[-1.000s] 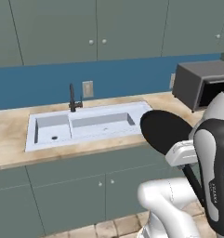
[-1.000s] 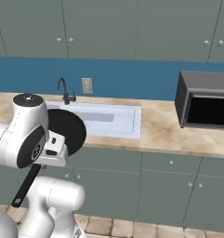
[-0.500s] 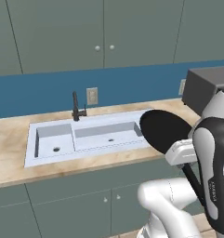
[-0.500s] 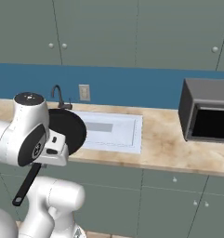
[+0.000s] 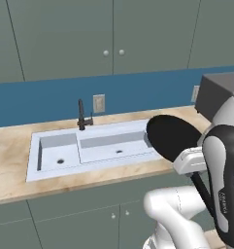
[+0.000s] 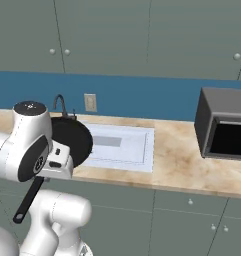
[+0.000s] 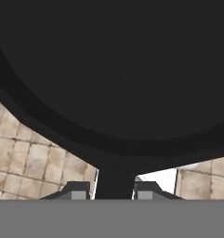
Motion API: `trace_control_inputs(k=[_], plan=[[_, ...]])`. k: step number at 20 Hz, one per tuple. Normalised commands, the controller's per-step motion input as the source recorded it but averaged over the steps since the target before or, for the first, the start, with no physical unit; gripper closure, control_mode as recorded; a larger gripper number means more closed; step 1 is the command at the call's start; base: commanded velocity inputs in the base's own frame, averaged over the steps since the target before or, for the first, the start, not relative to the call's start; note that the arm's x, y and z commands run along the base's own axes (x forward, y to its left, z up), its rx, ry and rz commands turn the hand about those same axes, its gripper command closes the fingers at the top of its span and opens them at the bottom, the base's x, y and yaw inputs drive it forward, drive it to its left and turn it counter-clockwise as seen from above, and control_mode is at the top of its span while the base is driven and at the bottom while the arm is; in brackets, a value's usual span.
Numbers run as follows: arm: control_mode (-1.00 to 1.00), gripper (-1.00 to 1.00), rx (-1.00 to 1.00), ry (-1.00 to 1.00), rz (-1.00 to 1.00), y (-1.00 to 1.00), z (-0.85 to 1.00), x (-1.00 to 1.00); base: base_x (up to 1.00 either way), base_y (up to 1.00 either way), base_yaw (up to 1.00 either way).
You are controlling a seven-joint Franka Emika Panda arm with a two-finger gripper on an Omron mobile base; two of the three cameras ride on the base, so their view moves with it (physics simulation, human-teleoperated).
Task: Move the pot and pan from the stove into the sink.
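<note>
The gripper [image 7: 111, 191] is clamped on the handle of the pan [image 5: 174, 138], held on edge in the air before the counter just right of the sink [image 5: 94, 148], handle slanting down toward the floor, the counter and sink having come nearer and lower in view since before.

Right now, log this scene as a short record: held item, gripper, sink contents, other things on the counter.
held item: the pan, black, carried tilted on edge in front of the counter, its long handle pointing down
gripper: the gripper shut on the pan's handle, one finger on each side
sink: the sink, white, set into the counter; both basins bare, drains showing
faucet: the faucet, dark, at the back rim of the sink
other things: the microwave, dark, door shut, on the counter to the right of the sink
</note>
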Motion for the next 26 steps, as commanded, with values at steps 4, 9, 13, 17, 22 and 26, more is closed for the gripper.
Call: trace_control_inputs(k=[4,9,13,17,22,26], plan=[[1.00,1.00,0.00,0.00,0.00,0.00,0.00,0.00,0.57,0.21,0.00],[-1.00,1.00,0.00,0.00,0.00,0.00,0.00,0.00,0.10,0.03,0.00],[-1.00,1.00,0.00,0.01,0.00,0.04,0.00,0.22,0.00,0.00,0.00],[-1.00,1.00,-0.01,0.04,0.00,0.31,0.00,0.52,0.00,0.00,0.00],[-1.00,1.00,-0.07,0.11,0.00,0.25,0.00,0.45,0.00,0.00,0.00],[-1.00,1.00,-0.06,0.03,0.01,0.08,0.00,0.37,0.00,0.00,0.00]])
